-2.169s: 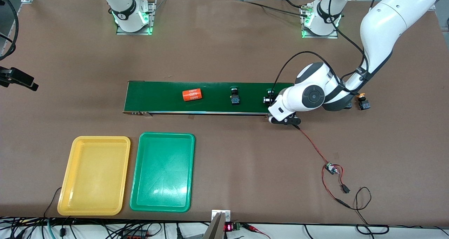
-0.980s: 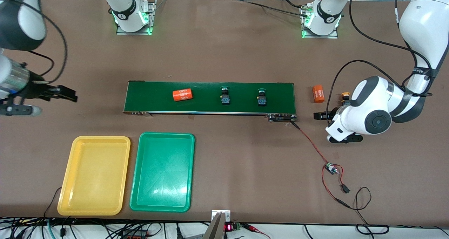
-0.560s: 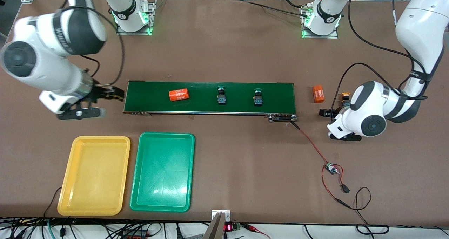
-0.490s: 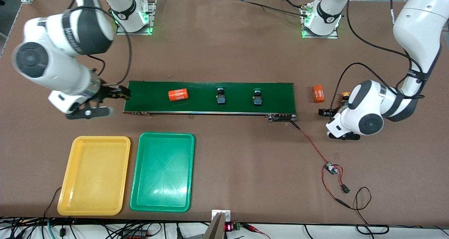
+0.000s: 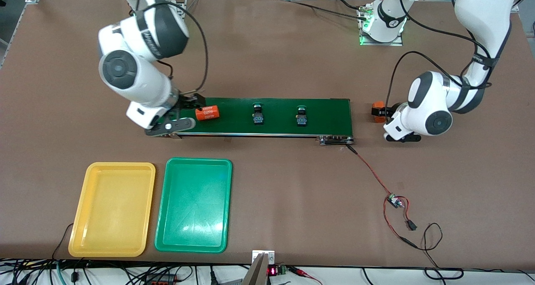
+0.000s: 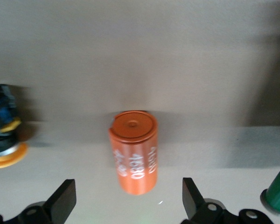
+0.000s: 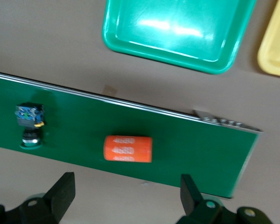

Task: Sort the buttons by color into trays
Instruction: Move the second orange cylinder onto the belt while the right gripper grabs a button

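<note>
Two green-capped buttons (image 5: 258, 113) (image 5: 301, 115) stand on the dark-green conveyor belt (image 5: 326, 113). One shows in the right wrist view (image 7: 29, 123). One yellow-capped button (image 6: 4, 140) shows only in the left wrist view, on the table beside my left gripper; the left arm hides it in the front view. The other yellow-capped button is hidden. The yellow tray (image 5: 119, 164) and green tray (image 5: 198, 160) lie side by side near the front camera, both without buttons. My right gripper (image 5: 193, 101) is open over the belt's end. My left gripper (image 5: 385, 110) is open and holds nothing.
An orange "4680" cylinder (image 5: 207, 113) lies on the belt just ahead of my right gripper's fingers (image 7: 189, 186). A second orange cylinder (image 6: 134, 151) lies on the table off the belt's other end, between my left gripper's open fingers (image 6: 65, 196). A red wire and small board (image 5: 393, 200) trail from the belt.
My right arm swung in from the table's end to the belt's end by the cylinder. My left gripper moved up to the loose cylinder. The buttons and cylinder rode along the belt toward the right arm's end.
</note>
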You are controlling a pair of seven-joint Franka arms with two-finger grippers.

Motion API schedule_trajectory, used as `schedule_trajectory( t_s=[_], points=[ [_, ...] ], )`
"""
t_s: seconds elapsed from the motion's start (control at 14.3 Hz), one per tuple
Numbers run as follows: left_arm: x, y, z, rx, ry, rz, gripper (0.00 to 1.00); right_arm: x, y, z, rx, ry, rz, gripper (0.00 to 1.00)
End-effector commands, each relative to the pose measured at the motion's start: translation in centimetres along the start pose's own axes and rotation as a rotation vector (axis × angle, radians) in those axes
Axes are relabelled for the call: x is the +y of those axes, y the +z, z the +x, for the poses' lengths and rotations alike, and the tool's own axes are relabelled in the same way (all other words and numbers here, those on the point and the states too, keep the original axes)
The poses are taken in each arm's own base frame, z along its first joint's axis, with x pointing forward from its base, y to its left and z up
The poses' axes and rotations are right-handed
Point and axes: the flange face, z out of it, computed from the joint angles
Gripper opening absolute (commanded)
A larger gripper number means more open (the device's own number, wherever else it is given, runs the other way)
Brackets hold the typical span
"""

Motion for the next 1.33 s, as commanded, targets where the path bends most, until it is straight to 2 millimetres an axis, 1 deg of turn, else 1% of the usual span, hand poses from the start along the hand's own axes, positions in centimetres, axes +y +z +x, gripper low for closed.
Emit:
schedule_trajectory(
  t_s=[0.0,0.14,0.21,0.28,0.35,0.49,0.56,0.63,0.7,0.77,0.91,0.98,1.05,1.12,1.19,1.26],
  points=[
    [0.1,3.1,-1.3,0.06,0.013,-0.027,1.0,-3.6,2.9,0.6,0.007,0.063,-0.007,1.0],
    [0.4,4.6,-0.8,0.081,0.022,-0.035,0.97,-5.8,5.0,0.7,0.012,0.086,-0.017,1.0],
    [0.4,5.4,-0.5,0.094,0.023,-0.041,0.9,-7.2,6.2,0.6,0.015,0.084,-0.022,1.0],
    [0.5,5.5,-0.4,0.098,0.028,-0.039,0.67,-8.8,7.3,0.4,0.026,0.082,-0.025,1.0],
    [0.5,5.1,-0.5,0.102,0.03,-0.035,0.42,-9.9,8.2,0.5,0.042,0.096,-0.023,1.0],
    [0.2,3.1,-0.6,0.143,0.026,-0.027,0.27,-12.0,10.5,0.5,0.066,0.119,-0.023,1.0],
    [0.2,2.4,-0.5,0.155,0.033,-0.025,0.17,-12.8,11.6,0.5,0.062,0.117,-0.03,1.0],
    [0.0,1.6,-0.5,0.171,0.041,-0.024,0.11,-13.3,12.8,0.3,0.052,0.112,-0.038,1.0],
    [-0.1,0.0,-0.2,0.19,0.045,-0.022,0.1,-13.6,13.8,0.3,0.044,0.107,-0.047,1.0],
    [-0.2,-1.2,-0.1,0.192,0.059,-0.017,0.09,-13.8,14.4,0.4,0.045,0.103,-0.048,1.0],
    [-0.1,-4.2,0.4,0.177,0.099,-0.007,0.09,-14.7,15.0,0.5,0.073,0.093,-0.037,1.0],
    [0.3,-5.9,0.5,0.17,0.159,0.004,0.09,-14.7,15.9,0.5,0.066,0.093,-0.043,1.0],
    [0.7,-6.8,0.5,0.166,0.22,0.008,0.07,-14.8,16.9,0.6,0.06,0.09,-0.049,1.0],
    [0.9,-7.2,0.6,0.169,0.279,0.012,0.06,-15.2,18.2,0.5,0.056,0.082,-0.055,1.0],
    [1.3,-7.2,0.5,0.171,0.333,0.015,0.06,-15.3,18.9,0.6,0.057,0.081,-0.058,0.92],
    [2.6,-7.2,0.4,0.169,0.427,0.025,0.05,-15.9,19.4,0.3,0.057,0.071,-0.06,0.83]
  ],
)
